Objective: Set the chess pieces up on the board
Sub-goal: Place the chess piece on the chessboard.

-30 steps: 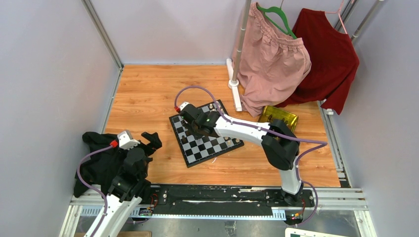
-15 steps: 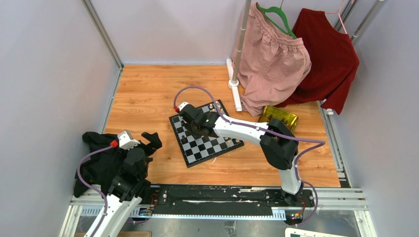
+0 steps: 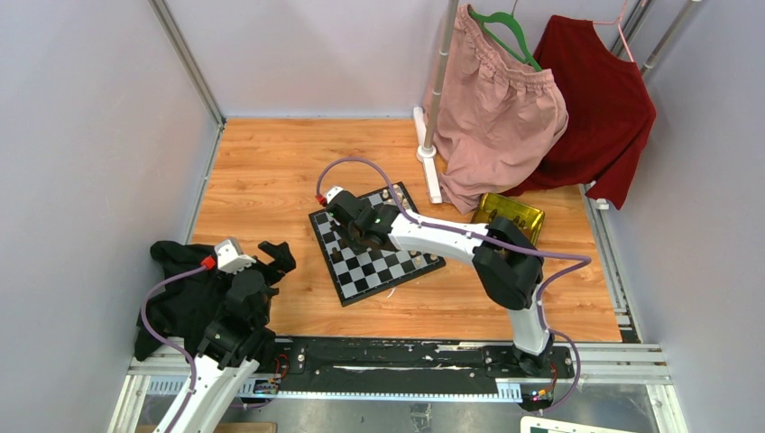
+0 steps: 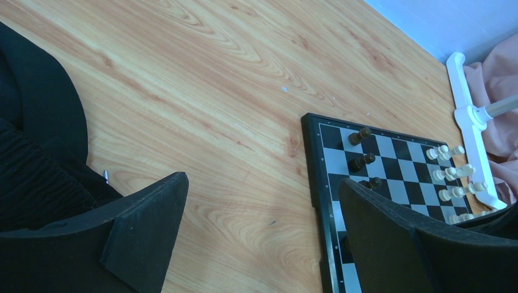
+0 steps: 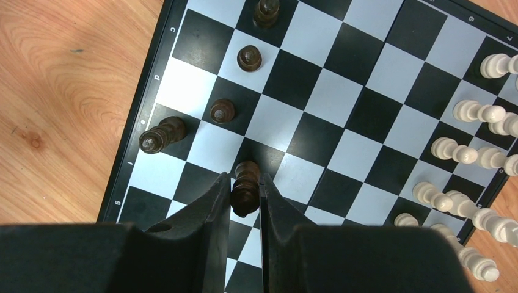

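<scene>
right pincer (image 5: 245, 178): narrowed almost shut, clamping the held piece (image 5: 245, 190) between both fingers (image 5: 215, 201)
held piece: dark, upright, over a dark square near the lettered border; base in view just beyond its top, but contact with the square cannot be told
chess pieces (image 5: 222, 111): three dark ones standing one per square in a line leading away from the held piece; a fourth (image 5: 160, 137) just beside, in the column along the border
cream pieces (image 5: 464, 152): crowded along the opposite side, roughly two rows deep
board (image 5: 360, 104): flat on the desk, turned at an angle to the desk's edges, near the middle
right arm (image 3: 442, 236): reaching from its base at the near edge out over the board
left pincer (image 4: 262, 186): spread fully wide, holding nothing, hanging above bare wood, well apart from the board's corner
black cloth (image 3: 180, 298): heaped at the near left, beside and beneath the left arm
desk (image 3: 271, 171): wood grain, walled in by pale panels
gold tray (image 3: 512, 215): just right of the board's far corner, partly under hanging clothes
white stand (image 3: 431, 158): foot on the desk beyond the board
pink garment (image 3: 496, 117): on a green hanger (image 3: 505, 27), far right
red garment (image 3: 600, 99): hanging beside the pink one
</scene>
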Controlling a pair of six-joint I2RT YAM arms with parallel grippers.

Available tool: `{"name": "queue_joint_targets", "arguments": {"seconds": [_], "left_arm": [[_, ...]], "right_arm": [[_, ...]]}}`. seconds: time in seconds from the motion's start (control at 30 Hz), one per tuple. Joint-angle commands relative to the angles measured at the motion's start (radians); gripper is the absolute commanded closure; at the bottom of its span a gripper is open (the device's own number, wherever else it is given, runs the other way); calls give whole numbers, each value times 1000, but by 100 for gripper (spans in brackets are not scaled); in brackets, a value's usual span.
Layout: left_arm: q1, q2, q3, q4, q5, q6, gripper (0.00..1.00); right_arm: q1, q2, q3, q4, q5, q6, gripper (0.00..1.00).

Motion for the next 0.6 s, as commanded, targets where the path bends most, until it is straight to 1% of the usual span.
{"name": "queue_joint_targets", "arguments": {"seconds": [0.0,0.2,0.3,0.57], "left_arm": [[-6,-37,-14,11,-5,9,0],[-6,-37,-15,13,-5,8,0],[-6,-37,-16,14,-3,9,0],[-6,-37,-15,14,-4,10,0]], "right_arm": [[14,23,4,5,-13,-15,86],[14,33,8,5,-18,-16,84],[13,31,7,5,-20,-16,75],[17,5,10,1,-2,-36,66]]}}
